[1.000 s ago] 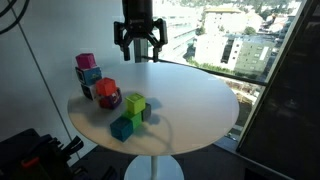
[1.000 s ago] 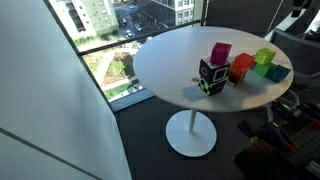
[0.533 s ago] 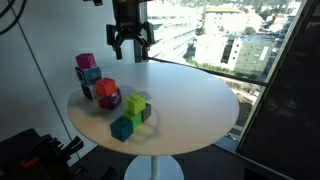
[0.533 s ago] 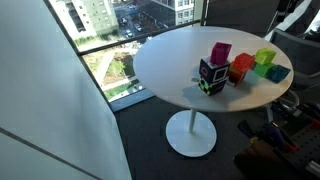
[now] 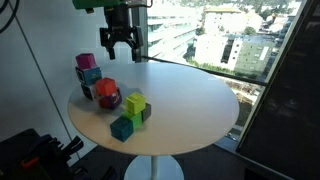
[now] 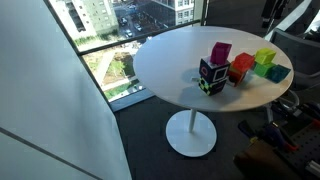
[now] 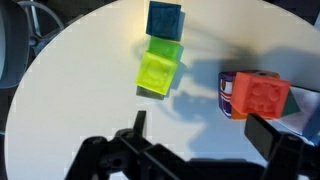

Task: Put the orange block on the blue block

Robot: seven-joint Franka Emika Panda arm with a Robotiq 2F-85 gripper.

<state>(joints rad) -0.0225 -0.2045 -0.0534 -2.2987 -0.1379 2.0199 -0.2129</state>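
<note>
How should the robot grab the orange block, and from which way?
From straight above, with the jaws closing on two opposite flat sides of the orange block. It is a cube with a bare top, and it seems to sit on a purple block, so its sides stand free.

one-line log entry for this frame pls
hand: open, empty, high over table | orange block: not grasped | blue block: on table, nothing on top | stack: not done
</note>
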